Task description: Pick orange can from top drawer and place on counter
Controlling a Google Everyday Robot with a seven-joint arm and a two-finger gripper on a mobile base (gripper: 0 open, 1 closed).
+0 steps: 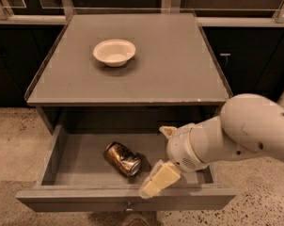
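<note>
Camera view shows one gripper (155,160) low over the right part of the one open top drawer (81,168), its two fingers spread wide and holding nothing. One orange can (123,158) lies on its side on the drawer floor just left of it. One white bowl (114,52) sits on the counter (179,65) beyond.

I count one orange can (122,158), lying left of middle in the one top drawer (81,161), which stands open. One white bowl (114,52) sits on the single counter (179,65), toward its far left. One robot arm (245,131) comes in from the right with one gripper (156,161) over the drawer's near right part, its two fingers (161,179) spread apart. One small knob (128,205) shows on the drawer's front panel.
</note>
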